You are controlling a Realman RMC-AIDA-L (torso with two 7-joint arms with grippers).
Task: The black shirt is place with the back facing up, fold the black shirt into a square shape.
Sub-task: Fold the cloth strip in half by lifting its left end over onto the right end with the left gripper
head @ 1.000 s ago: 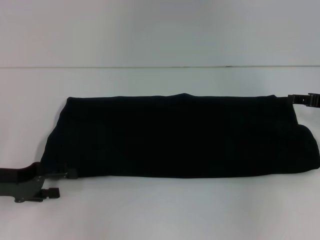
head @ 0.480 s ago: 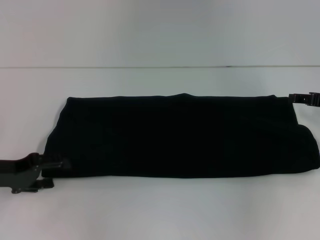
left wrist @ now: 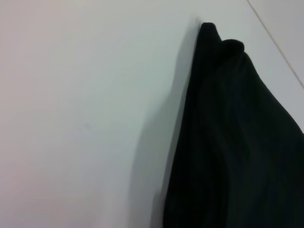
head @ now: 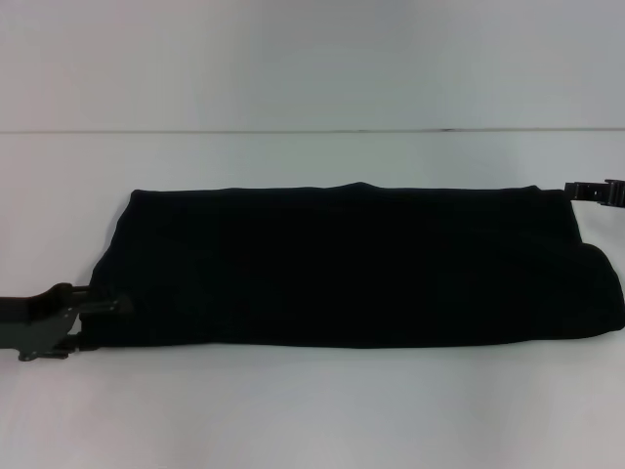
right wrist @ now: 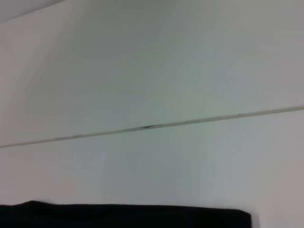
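Note:
The black shirt (head: 342, 264) lies on the white table as a long folded band running left to right. My left gripper (head: 90, 330) sits at the band's near-left corner, open, with one finger (head: 109, 306) touching the cloth edge and the other lower down on the table. The left wrist view shows the shirt's far-left corner close up, bunched into soft folds. My right gripper (head: 592, 191) is at the far-right corner of the shirt, right beside the cloth. The right wrist view catches only a strip of the shirt (right wrist: 118, 216).
The white table (head: 312, 410) spreads in front of and behind the shirt. A thin seam line (head: 293, 130) crosses the table behind the shirt, and the seam (right wrist: 147, 127) also shows in the right wrist view.
My left gripper has slid back to the left and farther from me along the shirt's left end. The shirt and the right gripper have stayed put.

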